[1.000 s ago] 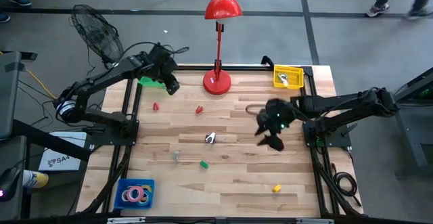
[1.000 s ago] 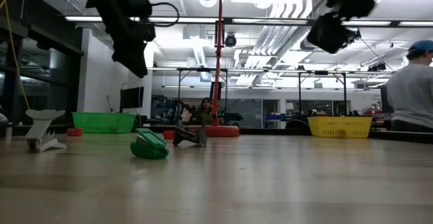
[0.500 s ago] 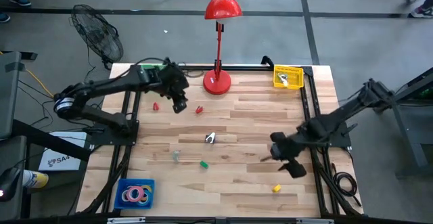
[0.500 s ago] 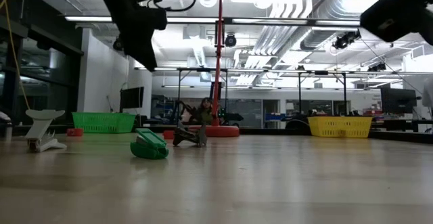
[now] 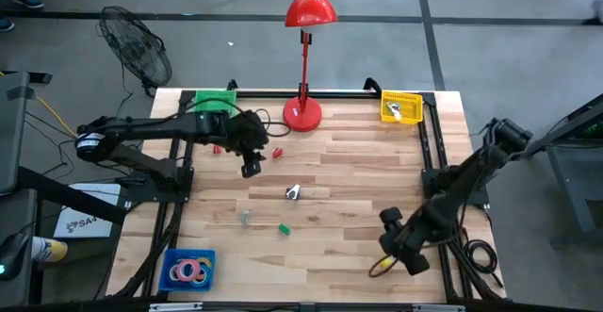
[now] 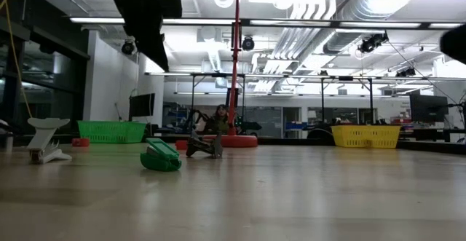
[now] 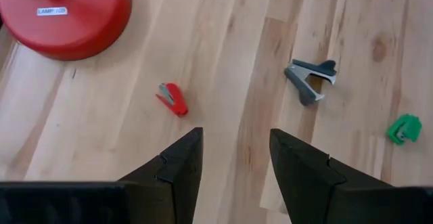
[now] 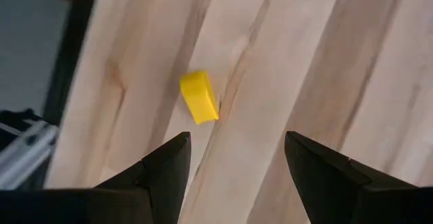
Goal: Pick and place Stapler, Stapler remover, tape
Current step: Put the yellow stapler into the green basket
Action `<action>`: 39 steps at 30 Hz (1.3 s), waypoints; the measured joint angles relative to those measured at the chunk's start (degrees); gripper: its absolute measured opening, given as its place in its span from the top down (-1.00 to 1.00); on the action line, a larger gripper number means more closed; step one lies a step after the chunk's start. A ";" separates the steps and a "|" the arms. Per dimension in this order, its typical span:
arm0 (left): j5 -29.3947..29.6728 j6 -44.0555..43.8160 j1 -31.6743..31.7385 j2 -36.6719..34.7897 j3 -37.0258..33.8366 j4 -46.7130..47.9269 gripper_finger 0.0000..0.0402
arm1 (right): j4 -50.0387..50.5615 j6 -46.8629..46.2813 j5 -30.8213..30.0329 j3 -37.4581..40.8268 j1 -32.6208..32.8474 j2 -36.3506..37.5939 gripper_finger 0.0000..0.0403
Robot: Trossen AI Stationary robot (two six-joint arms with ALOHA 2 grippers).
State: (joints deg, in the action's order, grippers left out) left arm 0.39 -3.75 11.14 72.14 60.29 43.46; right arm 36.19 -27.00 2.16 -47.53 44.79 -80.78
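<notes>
the left hand [image 5: 250, 168] hung over the back half of the worktop [image 5: 330, 246], its fingers [image 7: 177, 163] spread and holding nothing. in its wrist view a small red stapler [image 7: 172, 99] lay just ahead of the fingertips, with the grey staple remover [image 7: 310, 80] farther off and a green stapler [image 7: 404, 128] beyond that, so the hand seemed lined up for the red one. the red lamp base [image 7: 66, 11] stood close by (near enough to crowd a careless reach).

the right hand [image 5: 407, 258] was low at the front right corner, also spread and empty, aimed at a small yellow stapler [image 8: 199, 97] lying loose on the wood beside the worktop's edge.

the tape [image 5: 189, 270] sat as coloured rolls in a blue tray [image 5: 172, 258] at the front left corner. a green basket [image 5: 215, 99] and a yellow basket [image 5: 401, 106] stood along the back edge, probably the bins for sorting by kind. neither stapler had been lifted yet.
</notes>
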 joint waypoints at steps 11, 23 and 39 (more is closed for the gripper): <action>0.47 -1.07 -3.11 0.02 0.02 0.04 0.16 | -7.63 -0.42 1.19 0.02 2.54 -11.57 -0.15; 0.18 -1.08 -3.06 0.02 0.01 0.15 0.16 | -9.35 -1.63 -0.55 0.04 2.91 -13.79 0.00; 0.17 -1.07 -3.06 0.02 0.02 2.88 0.16 | -12.85 4.71 -0.32 0.07 2.88 -14.00 0.32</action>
State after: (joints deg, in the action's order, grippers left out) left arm 0.56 -4.82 8.08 72.16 60.31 46.34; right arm 23.34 -22.28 1.83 -47.46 47.67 -94.77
